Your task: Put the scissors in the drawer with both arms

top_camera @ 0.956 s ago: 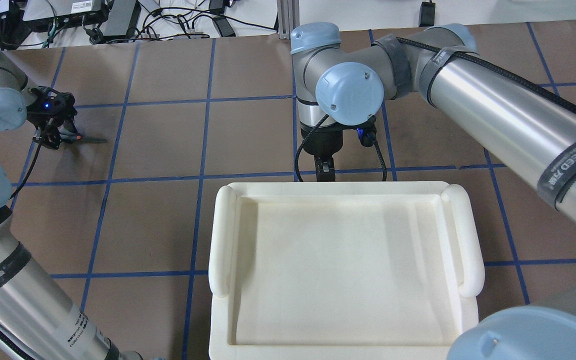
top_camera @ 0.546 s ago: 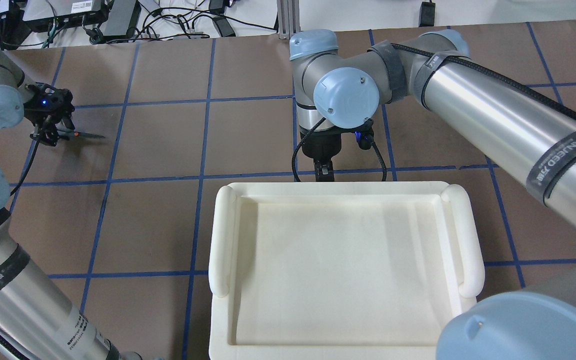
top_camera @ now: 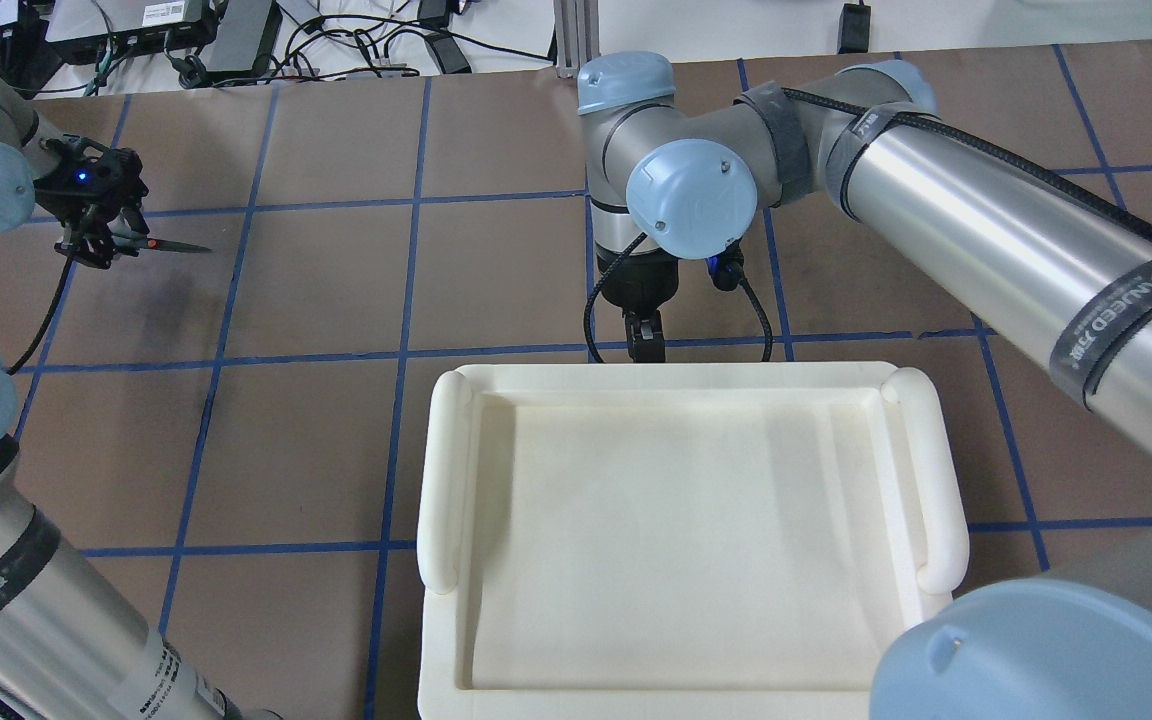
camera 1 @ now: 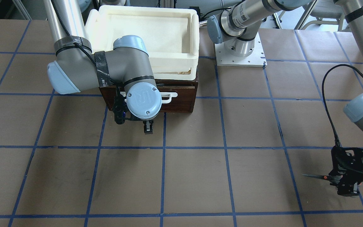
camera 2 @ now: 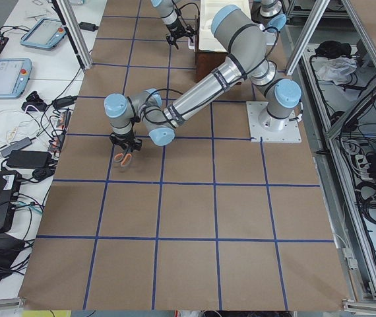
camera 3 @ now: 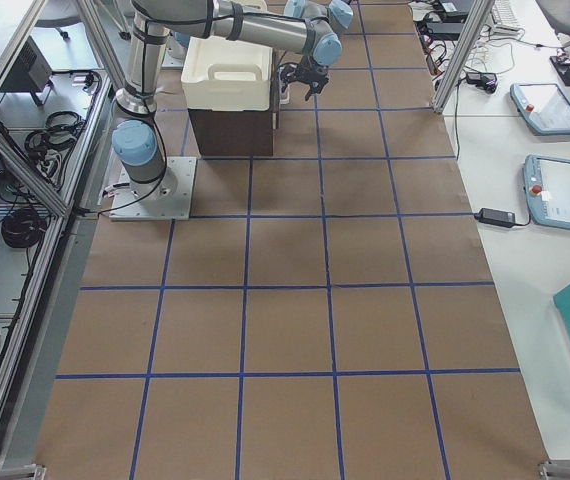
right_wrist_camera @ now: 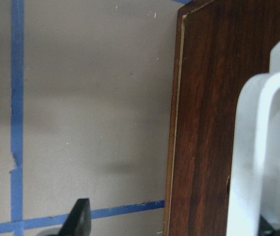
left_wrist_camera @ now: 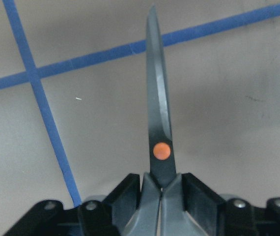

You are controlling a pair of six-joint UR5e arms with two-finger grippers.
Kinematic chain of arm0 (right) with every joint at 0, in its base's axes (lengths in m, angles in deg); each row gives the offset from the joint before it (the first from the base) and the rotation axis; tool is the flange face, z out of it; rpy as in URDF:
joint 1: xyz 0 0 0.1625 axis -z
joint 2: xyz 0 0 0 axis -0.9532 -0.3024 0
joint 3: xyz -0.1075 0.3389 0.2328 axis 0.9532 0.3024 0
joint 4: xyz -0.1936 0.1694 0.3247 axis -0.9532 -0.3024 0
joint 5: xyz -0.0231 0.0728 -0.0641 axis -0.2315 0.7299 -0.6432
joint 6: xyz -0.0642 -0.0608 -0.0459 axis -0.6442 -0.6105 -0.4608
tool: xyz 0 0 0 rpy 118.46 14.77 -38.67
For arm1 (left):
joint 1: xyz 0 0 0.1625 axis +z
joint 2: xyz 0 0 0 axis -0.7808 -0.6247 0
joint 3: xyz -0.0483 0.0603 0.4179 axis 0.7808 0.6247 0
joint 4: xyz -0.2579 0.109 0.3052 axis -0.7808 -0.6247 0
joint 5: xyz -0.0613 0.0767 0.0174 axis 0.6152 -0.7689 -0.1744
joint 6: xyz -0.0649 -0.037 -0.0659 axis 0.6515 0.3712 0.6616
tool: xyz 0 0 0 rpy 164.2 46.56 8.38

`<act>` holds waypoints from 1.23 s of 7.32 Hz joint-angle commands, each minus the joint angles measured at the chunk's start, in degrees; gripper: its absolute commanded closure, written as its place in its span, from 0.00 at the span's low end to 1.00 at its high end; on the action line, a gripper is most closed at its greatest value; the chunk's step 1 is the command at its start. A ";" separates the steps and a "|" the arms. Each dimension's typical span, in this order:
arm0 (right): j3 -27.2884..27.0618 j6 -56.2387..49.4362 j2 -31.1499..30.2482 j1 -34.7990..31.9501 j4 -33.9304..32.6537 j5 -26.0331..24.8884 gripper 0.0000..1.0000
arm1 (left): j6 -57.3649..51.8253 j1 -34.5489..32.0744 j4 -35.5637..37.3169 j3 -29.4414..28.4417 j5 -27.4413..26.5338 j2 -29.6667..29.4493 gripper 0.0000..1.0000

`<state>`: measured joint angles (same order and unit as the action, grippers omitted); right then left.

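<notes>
Here we see the left gripper [top_camera: 101,243] clamped on the scissors [top_camera: 174,246] by their grey handles, out on the robot's left side of the table [top_camera: 496,270]. In the left wrist view its two black fingers [left_wrist_camera: 130,194] press in from either side just behind the orange pivot dot. The dark blades lie shut together and point straight out from the gripper. We read the scissors as held clear of the table, since a soft shadow falls on it below them in the overhead view.

The right gripper [top_camera: 646,340] hangs at the middle of the table, just in front of the drawer [camera 1: 184,100], and grips nothing. In its wrist view we find one black finger [right_wrist_camera: 78,219] well off to the side over the table, so the jaws stand apart; the other finger we cannot make out. The white bar handle [camera 1: 170,94] shows large and blurred beside it, and we cannot tell whether anything touches it. The drawer sits under the cream bin [top_camera: 441,470], well apart from the scissors
</notes>
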<state>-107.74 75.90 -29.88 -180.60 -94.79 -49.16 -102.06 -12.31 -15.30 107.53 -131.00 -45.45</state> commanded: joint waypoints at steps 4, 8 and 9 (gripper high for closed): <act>1.85 -5.11 0.34 0.01 -4.62 -0.32 0.00 | 2.17 -3.40 -5.79 0.00 -0.33 6.66 0.97; 5.80 -6.25 3.06 0.18 -5.15 -0.32 0.00 | 4.46 -7.01 -12.74 0.08 -0.42 11.85 0.99; 6.59 -6.34 3.50 0.27 -5.24 -0.32 0.00 | 6.11 -8.24 -15.45 0.00 -0.42 13.51 0.99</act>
<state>-102.26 69.66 -27.07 -180.43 -99.95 -49.48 -97.32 -18.98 -27.85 107.56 -131.40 -33.95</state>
